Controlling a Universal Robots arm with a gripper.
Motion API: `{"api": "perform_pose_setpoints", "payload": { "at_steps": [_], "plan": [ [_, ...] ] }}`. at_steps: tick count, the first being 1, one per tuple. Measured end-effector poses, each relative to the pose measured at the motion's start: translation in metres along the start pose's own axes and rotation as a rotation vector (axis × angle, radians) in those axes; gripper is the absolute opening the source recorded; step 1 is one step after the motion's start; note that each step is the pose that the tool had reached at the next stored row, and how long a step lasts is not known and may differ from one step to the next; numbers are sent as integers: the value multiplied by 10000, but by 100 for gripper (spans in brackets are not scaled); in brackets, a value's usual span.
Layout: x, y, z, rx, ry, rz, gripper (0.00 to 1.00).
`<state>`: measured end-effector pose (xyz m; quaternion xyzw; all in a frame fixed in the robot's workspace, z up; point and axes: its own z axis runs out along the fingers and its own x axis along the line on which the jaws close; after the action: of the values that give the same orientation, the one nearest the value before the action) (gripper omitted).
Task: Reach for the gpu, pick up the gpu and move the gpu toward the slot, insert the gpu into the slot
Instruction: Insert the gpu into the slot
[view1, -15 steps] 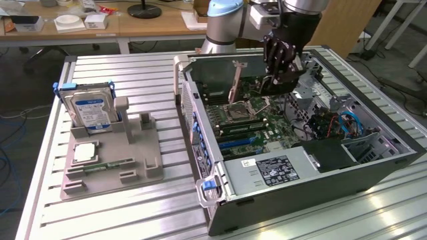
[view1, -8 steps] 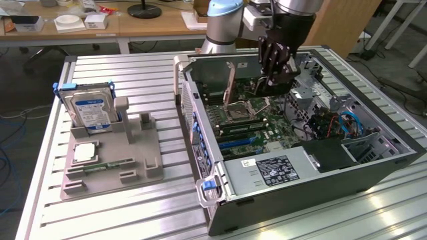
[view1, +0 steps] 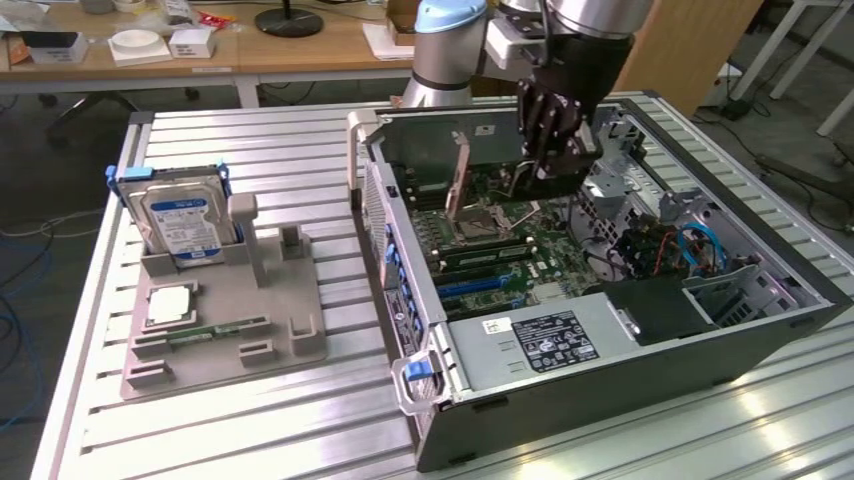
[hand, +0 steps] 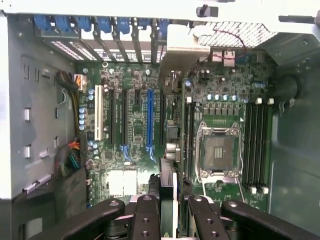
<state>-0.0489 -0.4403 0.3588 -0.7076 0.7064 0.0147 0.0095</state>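
Reaching down into the computer case (view1: 641, 352), end effector (view1: 551, 172) clamped on the gpu (hand: 167, 186).

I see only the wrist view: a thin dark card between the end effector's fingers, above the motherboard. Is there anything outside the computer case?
Observer: Yes. A gray holder tray lies on the table, on the exterior view's left of the computer case.
Operator: What does it hold?
Observer: A hard drive with a blue label stands upright at its far end.
Operator: And where over the case is the gpu held?
Observer: The end effector holding it hangs over the far end of the open case, away from the tray.
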Motion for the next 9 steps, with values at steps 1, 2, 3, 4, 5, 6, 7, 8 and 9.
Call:
{"api": "perform_pose_setpoints", "payload": {
  "at_steps": [1, 2, 3, 4, 5, 6, 7, 8, 9],
  "plan": [
    [0, 32, 6, -1, 1, 1, 27],
    [1, 60, 15, 0, 0, 1, 27],
    [1, 83, 23, 0, 0, 0, 27],
    [1, 107, 31, 0, 0, 0, 27],
    [2, 123, 37, 0, 1, 1, 27],
    [6, 136, 39, -2, 3, 1, 27],
    [17, 141, 42, -2, 2, 0, 27],
    [33, 142, 43, -1, 1, -1, 27],
    [51, 144, 43, -1, 1, 0, 27]
  ]
}}
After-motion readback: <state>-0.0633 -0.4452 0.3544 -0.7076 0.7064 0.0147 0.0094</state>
